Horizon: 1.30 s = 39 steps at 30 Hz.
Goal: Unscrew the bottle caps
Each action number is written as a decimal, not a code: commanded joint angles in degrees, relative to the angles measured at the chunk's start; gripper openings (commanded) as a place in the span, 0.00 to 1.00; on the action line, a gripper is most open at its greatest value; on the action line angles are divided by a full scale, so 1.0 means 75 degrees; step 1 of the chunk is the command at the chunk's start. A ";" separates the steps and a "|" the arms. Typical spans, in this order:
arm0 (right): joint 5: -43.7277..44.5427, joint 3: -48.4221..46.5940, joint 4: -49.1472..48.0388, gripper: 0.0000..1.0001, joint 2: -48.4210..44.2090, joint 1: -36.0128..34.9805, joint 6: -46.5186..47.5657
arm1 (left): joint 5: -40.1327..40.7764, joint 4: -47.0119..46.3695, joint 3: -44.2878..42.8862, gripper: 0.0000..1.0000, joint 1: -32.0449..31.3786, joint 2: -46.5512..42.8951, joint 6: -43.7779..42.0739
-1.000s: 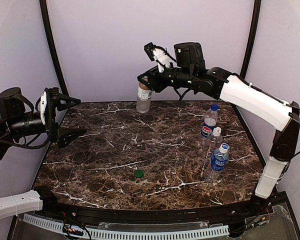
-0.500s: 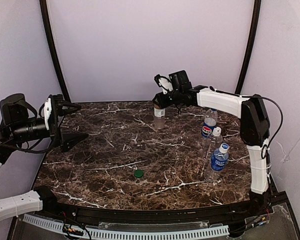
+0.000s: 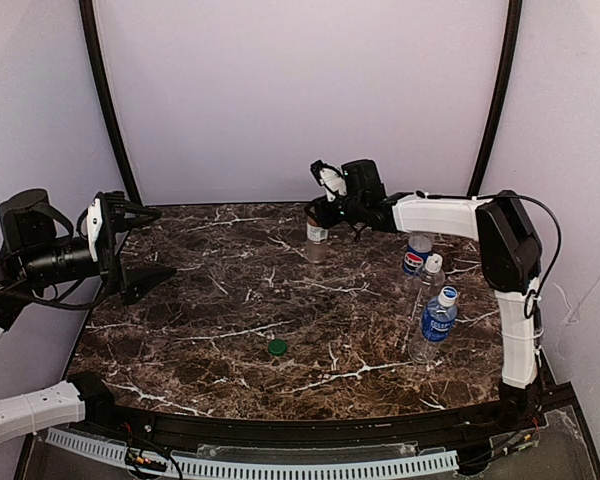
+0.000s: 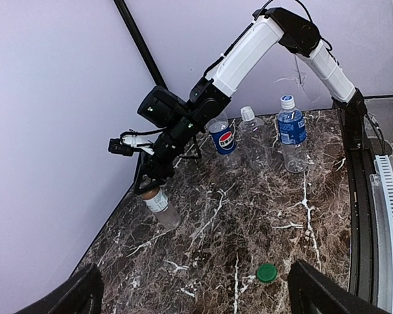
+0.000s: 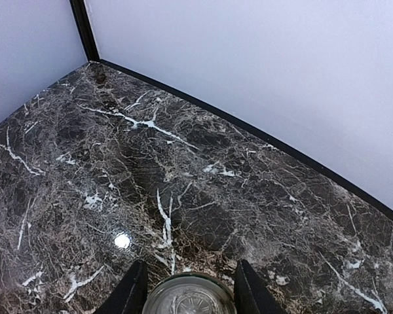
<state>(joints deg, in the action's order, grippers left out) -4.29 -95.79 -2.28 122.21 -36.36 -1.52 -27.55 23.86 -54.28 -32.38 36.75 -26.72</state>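
The right gripper's [image 3: 318,213] jaws clamp the uncapped clear bottle [image 3: 317,241] beyond the green cap [image 3: 277,347] (likely parking it); the left gripper's [image 3: 152,243] jaws gape.

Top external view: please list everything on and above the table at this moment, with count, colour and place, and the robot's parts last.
table: one, dark brown marble with white veins.
green cap: one, lying loose, front centre.
held bottle: one, clear with a white label, back centre, upright.
Pepsi bottle: one, clear, right side, rearmost of three; dark blue cap on.
plain bottle: one, clear, middle of the three; white cap on.
blue-label bottle: one, clear, nearest of the three; white-and-blue cap on.
left gripper: black, open, hovers at the left edge.
right gripper: black, shut on the held bottle's top.
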 commanded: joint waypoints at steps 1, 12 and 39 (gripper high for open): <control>0.0048 0.0309 0.0074 0.00 -0.0137 -0.0026 0.0078 | 0.0018 -0.0102 -0.0033 0.99 0.0042 -0.0017 -0.0115; -0.0034 -0.0222 0.0958 0.71 -0.0526 -0.0024 0.0506 | -0.0126 -0.0153 -0.0008 0.99 0.0043 0.0033 -0.0084; 0.3011 0.0214 0.7270 0.99 -0.4159 0.0856 -0.1907 | 0.1742 -0.2108 0.3875 0.94 0.3685 -0.2859 0.4542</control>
<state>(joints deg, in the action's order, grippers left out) 14.28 -98.76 43.24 91.57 -32.36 -12.43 -17.32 12.93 -28.49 -7.20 17.74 2.11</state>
